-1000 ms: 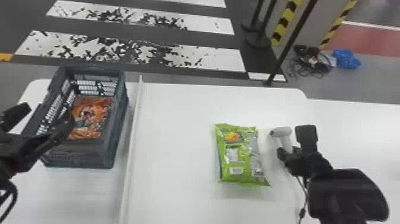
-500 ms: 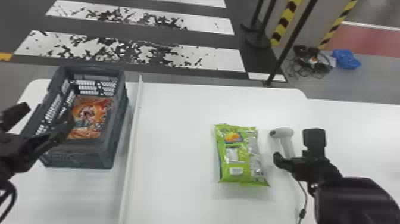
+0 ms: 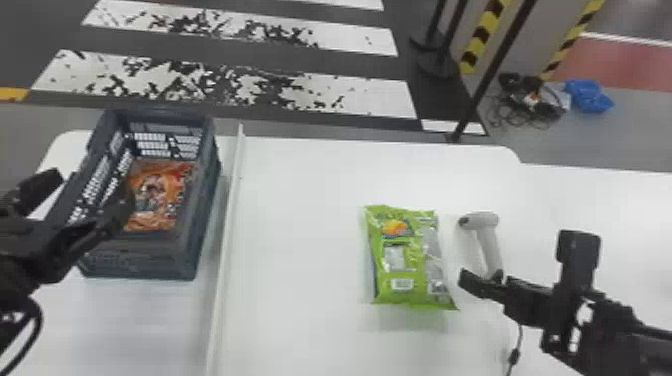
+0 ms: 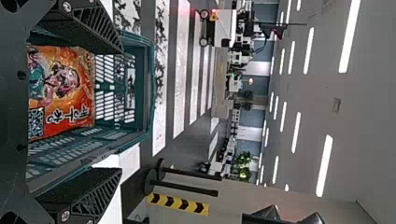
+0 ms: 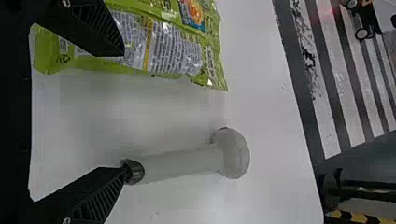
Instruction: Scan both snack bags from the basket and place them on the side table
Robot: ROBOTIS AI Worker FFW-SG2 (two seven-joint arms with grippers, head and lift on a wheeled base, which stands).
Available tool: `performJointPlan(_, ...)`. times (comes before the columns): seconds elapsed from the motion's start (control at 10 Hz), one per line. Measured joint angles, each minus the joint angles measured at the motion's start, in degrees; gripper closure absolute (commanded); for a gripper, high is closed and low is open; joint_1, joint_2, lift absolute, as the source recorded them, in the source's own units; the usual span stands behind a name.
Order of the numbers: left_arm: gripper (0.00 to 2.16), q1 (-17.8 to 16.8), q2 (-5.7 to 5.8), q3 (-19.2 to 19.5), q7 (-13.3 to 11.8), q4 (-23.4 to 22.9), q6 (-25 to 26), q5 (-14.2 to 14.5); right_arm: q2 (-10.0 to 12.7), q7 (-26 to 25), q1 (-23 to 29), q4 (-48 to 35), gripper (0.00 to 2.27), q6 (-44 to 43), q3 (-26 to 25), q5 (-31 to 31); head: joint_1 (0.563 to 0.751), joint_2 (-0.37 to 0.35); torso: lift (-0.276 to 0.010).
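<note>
Orange snack bag (image 3: 162, 187) lies in the basket (image 3: 145, 257), upper left, partly hidden by the wide-spread left gripper (image 3: 83, 192); green snack bag (image 3: 407, 260) lies right of center. Right gripper (image 3: 525, 262), also wide, has shifted and risen a little near the scanner (image 3: 489, 240).

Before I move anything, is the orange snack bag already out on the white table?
No, the orange snack bag lies down inside the dark basket, within its walls.

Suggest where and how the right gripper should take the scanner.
Probably by the scanner's slim handle, from the robot's side: the handle points back that way, with the wider, rounded head beyond. The open right gripper could close across the handle.
</note>
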Motion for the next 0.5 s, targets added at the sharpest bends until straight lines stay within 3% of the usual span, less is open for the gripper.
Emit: performJointPlan(0.5, 0.1, 0.1, 0.0, 0.1, 0.0, 0.3, -0.1, 0.0, 0.0, 6.2, -2.6, 2.3, 0.06, 6.7, 1.1, -3.3, 0.695, -0.043, -0.075)
